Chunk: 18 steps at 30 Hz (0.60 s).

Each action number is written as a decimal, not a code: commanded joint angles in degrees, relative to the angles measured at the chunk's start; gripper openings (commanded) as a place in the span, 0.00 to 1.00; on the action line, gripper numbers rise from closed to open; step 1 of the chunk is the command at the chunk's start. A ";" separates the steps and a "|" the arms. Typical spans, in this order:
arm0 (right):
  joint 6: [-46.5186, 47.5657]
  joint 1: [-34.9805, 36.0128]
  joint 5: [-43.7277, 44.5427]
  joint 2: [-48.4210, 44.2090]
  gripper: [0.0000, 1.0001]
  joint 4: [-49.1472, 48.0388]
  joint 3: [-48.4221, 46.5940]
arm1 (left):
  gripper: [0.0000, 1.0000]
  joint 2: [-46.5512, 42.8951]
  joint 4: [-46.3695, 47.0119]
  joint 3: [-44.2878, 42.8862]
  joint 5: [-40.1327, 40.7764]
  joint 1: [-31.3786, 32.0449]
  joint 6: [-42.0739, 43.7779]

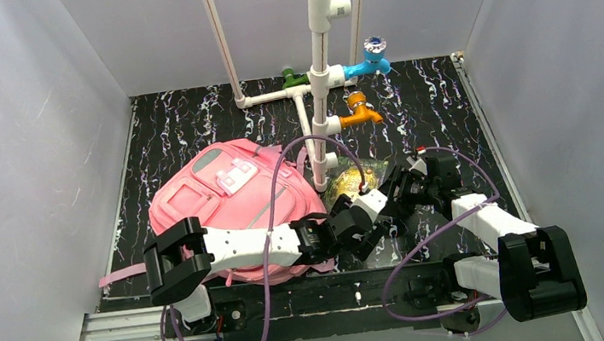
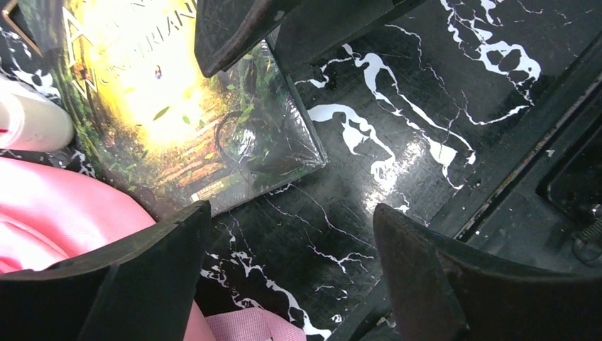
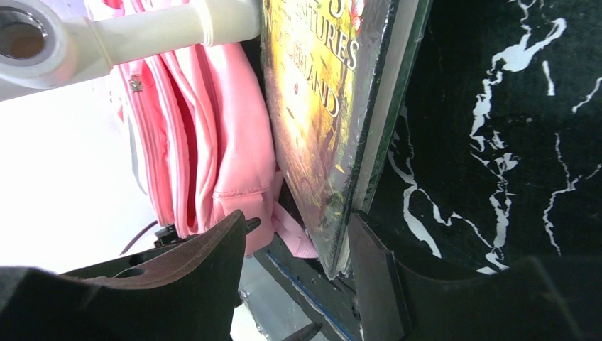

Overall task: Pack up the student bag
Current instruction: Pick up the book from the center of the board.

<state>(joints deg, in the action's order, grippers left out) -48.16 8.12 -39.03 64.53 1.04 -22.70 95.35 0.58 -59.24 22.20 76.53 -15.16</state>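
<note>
The student bag [image 1: 224,198], a pink backpack, lies flat on the left half of the black marbled table [image 1: 437,104]. A book [image 1: 350,184] with a yellow-green cover rests right of it, against the bag's side [image 3: 234,142]. My right gripper [image 1: 393,190] is open and straddles the book's near corner [image 3: 334,177]: one finger [image 3: 376,277] is at the book's edge, the other stands apart from the cover. My left gripper [image 2: 291,209] is open just above the bare table, in front of the book [image 2: 177,106], with nothing between its fingers. A pink strap [image 2: 248,327] lies below it.
A white pipe frame [image 1: 319,65] with blue [image 1: 368,64], orange [image 1: 358,114] and green [image 1: 295,77] taps stands at the back centre, its foot close to the book. Grey walls close in both sides. A metal rail [image 1: 297,304] runs along the near edge.
</note>
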 commanded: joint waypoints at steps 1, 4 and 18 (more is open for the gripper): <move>-3.68 0.67 -3.25 -1.62 0.61 -7.28 -2.76 | 0.88 1.67 -0.93 -2.85 7.37 1.63 3.00; -4.30 0.76 -3.57 -1.52 0.61 -7.44 -3.17 | 0.89 4.12 -1.60 -4.89 11.79 2.76 4.15; -5.58 1.37 -3.28 -2.02 0.61 -6.37 -4.55 | 0.44 16.93 -9.87 -16.50 29.49 3.18 6.17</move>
<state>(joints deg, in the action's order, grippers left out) -52.36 8.73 -40.64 64.05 -0.10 -23.83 112.16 -4.99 -72.25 43.70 79.48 -9.54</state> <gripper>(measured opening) 0.609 0.542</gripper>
